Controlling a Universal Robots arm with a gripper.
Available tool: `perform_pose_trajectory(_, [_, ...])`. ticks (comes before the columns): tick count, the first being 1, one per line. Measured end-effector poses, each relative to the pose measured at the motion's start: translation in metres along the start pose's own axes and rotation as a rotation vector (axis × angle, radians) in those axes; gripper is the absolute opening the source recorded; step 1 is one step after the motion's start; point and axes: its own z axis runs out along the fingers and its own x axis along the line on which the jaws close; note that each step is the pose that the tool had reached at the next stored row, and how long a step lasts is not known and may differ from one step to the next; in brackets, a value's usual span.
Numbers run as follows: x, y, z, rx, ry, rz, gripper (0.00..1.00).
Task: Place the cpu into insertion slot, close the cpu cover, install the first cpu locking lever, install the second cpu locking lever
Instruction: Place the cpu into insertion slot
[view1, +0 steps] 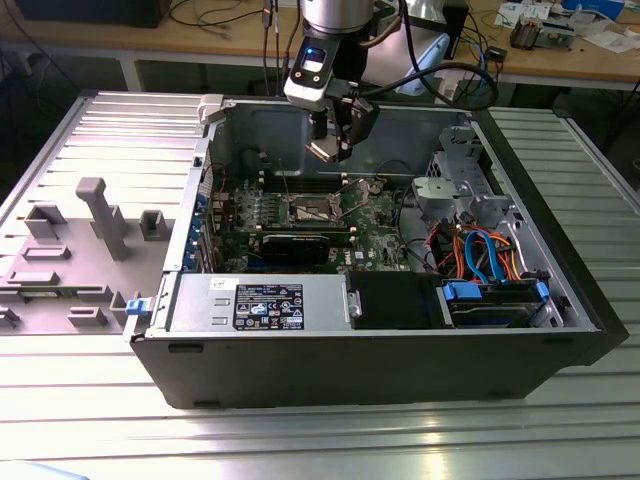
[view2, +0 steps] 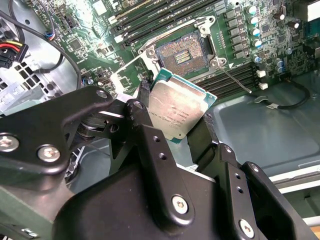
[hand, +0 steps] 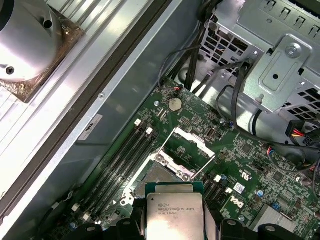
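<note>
- Fixture: grey, on your counter, at the exterior view's left, beside the case.
- Case: lies open on its side, and you see the green board inside.
- Slot: on the board, dark pin field bare.
- Gripper: hangs over the slot, inside the case. Its fingers are clamped on two opposite edges of the cpu.
- Cpu: held above the board, clear of the slot. Its silvery top shows in both wrist views.
- Cover: swung up on its hinge, beside the slot.
- Drive cage: at the exterior view's right, above orange and blue cables.
</note>
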Motion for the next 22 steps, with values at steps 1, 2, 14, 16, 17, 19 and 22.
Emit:
perform_pose_trajectory(1, [0.0, 0.0, 0.0, 0.0, -0.0001, 0.001, 0.55])
perform_pose_trajectory(2, [0.0, 0.0, 0.0, 0.0, -0.0003, 0.003, 0.55])
perform_pose_trajectory(14, [0.0, 0.0, 0.0001, -0.0007, -0.0035, 0.041, 0.55])
perform_pose_trajectory(16, [0.0, 0.0, 0.0001, -0.0003, -0.0051, 0.05, 0.55])
perform_pose_trajectory(17, [0.0, 0.0, 0.0001, -0.0002, -0.0054, 0.052, 0.55])
perform_pose_trajectory(19, [0.0, 0.0, 0.0001, 0.0001, -0.0064, 0.056, 0.55])
perform_pose_trajectory(22, [0.0, 0.0, 0.0001, 0.0004, -0.0073, 0.061, 0.55])
